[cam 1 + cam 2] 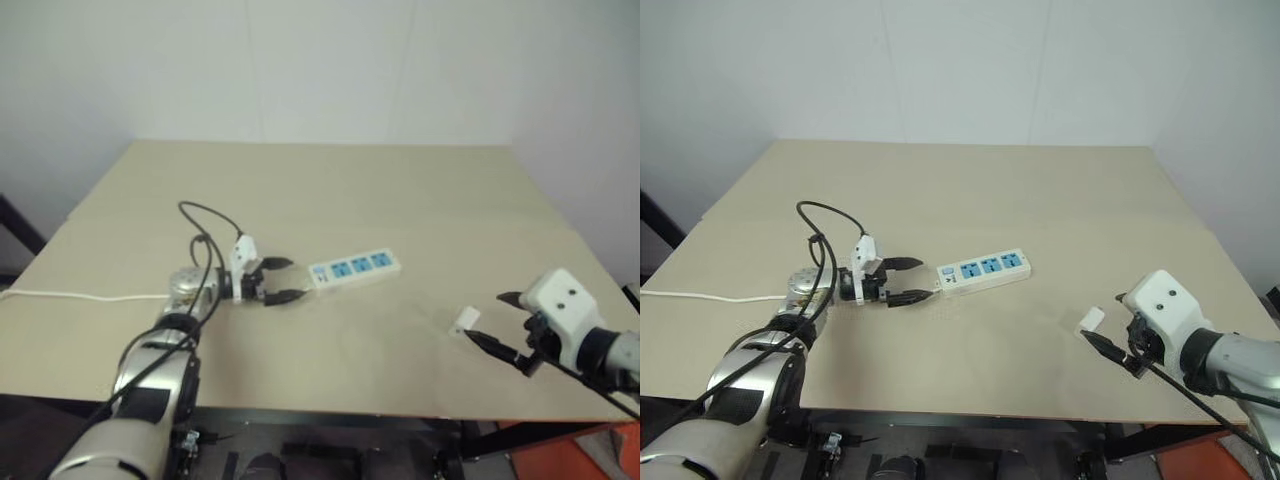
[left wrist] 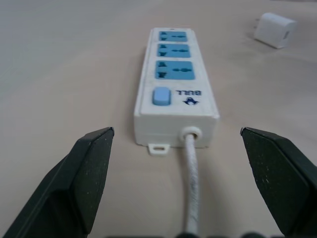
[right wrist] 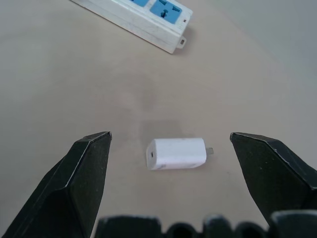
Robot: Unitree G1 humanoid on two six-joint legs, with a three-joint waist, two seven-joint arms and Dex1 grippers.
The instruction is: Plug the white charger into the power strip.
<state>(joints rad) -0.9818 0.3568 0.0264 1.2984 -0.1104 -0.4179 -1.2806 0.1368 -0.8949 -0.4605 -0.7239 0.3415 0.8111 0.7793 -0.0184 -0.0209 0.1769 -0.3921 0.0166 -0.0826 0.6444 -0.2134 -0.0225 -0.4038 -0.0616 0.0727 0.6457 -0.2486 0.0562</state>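
Cord (image 1: 80,296), thin and white, runs in from the nine o'clock edge of the tan tabletop (image 1: 330,190) toward the left arm. Next comes the left tool (image 1: 281,281), its two black fingers spread wide and holding nothing, aimed toward three o'clock at the switch end of the power strip (image 1: 355,269). In the left wrist view the strip lies straight ahead between the open fingers (image 2: 84,173), not touched by them, with its blue switch nearest, three blue socket faces beyond, and its own cord leaving the near end toward the camera. The strip rests flat on the tabletop, near the middle, angled slightly up toward two o'clock. Farther along, at about four o'clock from the strip and well apart from it, the white charger (image 1: 465,320) lies on its side on the tabletop; its metal prongs show in the right wrist view. The right tool (image 1: 497,320) sits just beside the charger at its three o'clock side, fingers parted wide and empty, the charger lying on the tabletop between the two fingertips in the right wrist view, untouched.
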